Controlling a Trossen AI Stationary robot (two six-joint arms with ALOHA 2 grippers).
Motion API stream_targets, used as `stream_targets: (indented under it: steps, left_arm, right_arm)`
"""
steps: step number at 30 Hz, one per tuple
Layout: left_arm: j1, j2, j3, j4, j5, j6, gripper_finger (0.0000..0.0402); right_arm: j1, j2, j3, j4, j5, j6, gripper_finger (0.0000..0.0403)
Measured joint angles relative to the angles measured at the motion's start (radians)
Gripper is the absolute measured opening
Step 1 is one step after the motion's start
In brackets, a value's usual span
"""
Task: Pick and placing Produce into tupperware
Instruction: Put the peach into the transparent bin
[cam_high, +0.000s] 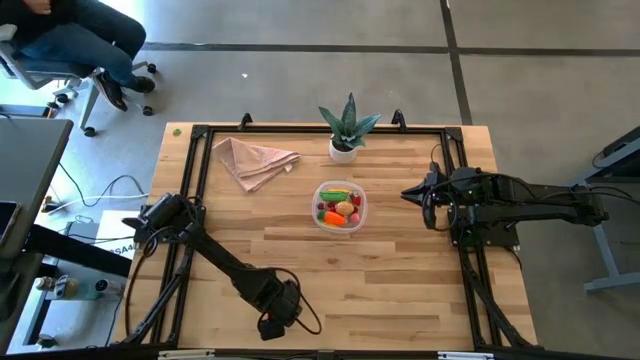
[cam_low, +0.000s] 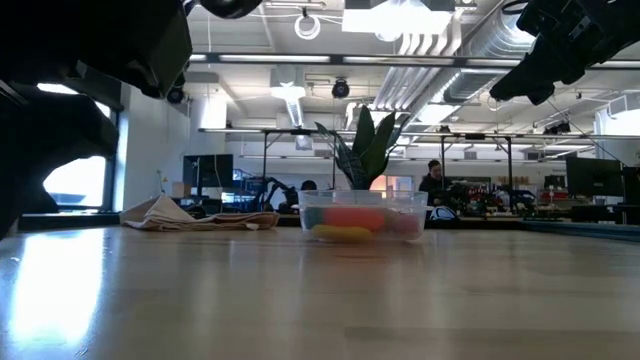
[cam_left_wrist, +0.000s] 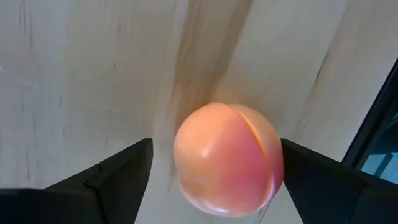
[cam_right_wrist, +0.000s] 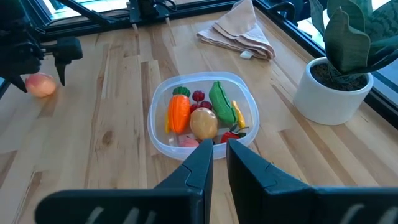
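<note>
The pink-orange peach (cam_left_wrist: 227, 158) lies on the bare wood near the table's near edge, also seen in the right wrist view (cam_right_wrist: 40, 84). My left gripper (cam_left_wrist: 214, 155) (cam_high: 272, 318) is over it, pointing down and open, with one finger on each side. The clear tupperware (cam_high: 318, 200) (cam_right_wrist: 152, 124) (cam_low: 362, 215) sits at the table's middle. It holds an orange carrot (cam_right_wrist: 179, 112), a green pod (cam_right_wrist: 221, 102), a yellow-brown piece and small red pieces. My right gripper (cam_right_wrist: 219, 144) (cam_high: 405, 193) hovers shut just right of the tupperware, raised above the table. My left gripper comes from above with its fingers either side of the peach, which rests on the table. One finger (cam_left_wrist: 311, 180) stands right at the peach's side (cam_left_wrist: 273, 168); I cannot tell whether it touches. The other finger (cam_left_wrist: 124, 174) is clearly apart.
A spiky potted plant (cam_high: 345, 130) (cam_right_wrist: 339, 81) stands at the far edge behind the tupperware. A folded beige cloth (cam_high: 255, 160) (cam_right_wrist: 239, 34) lies far left. Black frame rails (cam_high: 195, 170) border the table. A person sits beyond the far left corner (cam_high: 80, 40).
</note>
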Motion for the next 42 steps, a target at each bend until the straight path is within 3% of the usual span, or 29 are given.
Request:
stream_targets:
  steps: [35, 42]
  left_arm:
    - [0.000, 0.027, 0.002, -0.044, -0.038, -0.068, 0.0326]
    - [0.000, 0.027, 0.001, -0.050, -0.039, -0.077, 0.0292]
  right_arm:
    - [0.000, 0.000, 0.000, 0.000, 0.000, 0.000, 0.0035]
    - [0.000, 0.000, 0.000, 0.000, 0.000, 0.000, 0.0035]
